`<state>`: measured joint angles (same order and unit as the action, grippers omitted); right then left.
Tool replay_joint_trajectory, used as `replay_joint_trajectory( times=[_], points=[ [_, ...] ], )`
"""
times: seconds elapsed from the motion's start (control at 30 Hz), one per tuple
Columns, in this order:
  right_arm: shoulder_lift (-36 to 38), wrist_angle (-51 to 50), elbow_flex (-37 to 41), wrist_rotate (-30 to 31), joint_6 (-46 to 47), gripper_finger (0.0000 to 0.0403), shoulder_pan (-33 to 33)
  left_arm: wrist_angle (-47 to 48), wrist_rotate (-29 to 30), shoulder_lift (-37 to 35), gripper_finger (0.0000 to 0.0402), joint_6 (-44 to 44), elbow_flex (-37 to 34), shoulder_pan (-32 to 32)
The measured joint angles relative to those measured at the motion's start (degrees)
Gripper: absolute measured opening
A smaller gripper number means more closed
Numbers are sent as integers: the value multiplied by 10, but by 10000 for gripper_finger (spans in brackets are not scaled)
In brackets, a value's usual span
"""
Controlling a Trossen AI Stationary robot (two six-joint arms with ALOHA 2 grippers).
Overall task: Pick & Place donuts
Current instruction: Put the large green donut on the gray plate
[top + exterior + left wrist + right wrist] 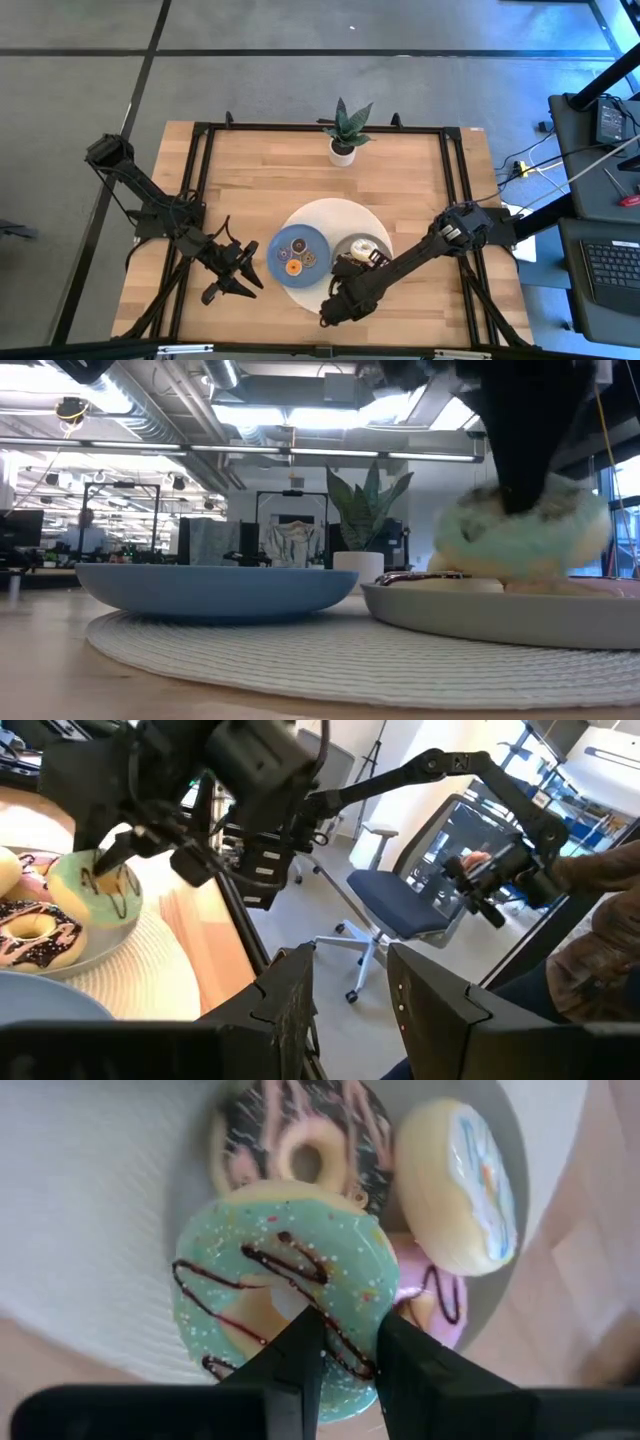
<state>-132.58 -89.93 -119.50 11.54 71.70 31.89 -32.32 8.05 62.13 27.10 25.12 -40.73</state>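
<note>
My right gripper (345, 1325) is shut on the green donut (280, 1280), which has dark drizzle, over the grey plate (375, 240). The chocolate donut (300, 1140), the white donut (460, 1185) and the pink donut (435, 1305) lie on that plate. The low view shows the green donut (520, 530) just above the others under the dark gripper (525, 470). Several mini rings (296, 256) lie on the blue plate (297, 238). My left gripper (238, 275) is open and waits left of the blue plate, touching nothing. My right gripper pinches the green donut's ring (345, 1305) between its two fingers: one finger (300, 1350) at the hole, the other (400, 1355) outside the rim. It comes from above, pointing down. The donut is tilted; whether it hangs clear of the other donuts I cannot tell.
Both plates sit on a round white woven mat (330, 215). A potted plant (343, 135) stands near the table's far edge. A black frame (200, 180) runs along the table's sides. A person's sleeve (610, 920) and an office chair (400, 905) show beyond the table.
</note>
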Motion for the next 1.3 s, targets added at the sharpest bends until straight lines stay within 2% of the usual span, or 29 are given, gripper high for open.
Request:
replay_joint_trajectory(
  times=[0.33, 0.83, 0.93, 1.3],
  points=[
    [0, 19, 44, -16, 19, 81, 0, 0, 15, 0, 128, 1, 0, 0],
    [0, 42, 45, -16, 15, 83, 0, 0, 15, 0, 128, -4, 0, 0],
    [0, 42, 45, -16, 15, 96, 0, 0, 15, 0, 127, -4, 0, 0],
    [0, 37, 45, -22, 14, 191, 0, 0, 30, 0, 127, -4, 0, 0]
  ],
)
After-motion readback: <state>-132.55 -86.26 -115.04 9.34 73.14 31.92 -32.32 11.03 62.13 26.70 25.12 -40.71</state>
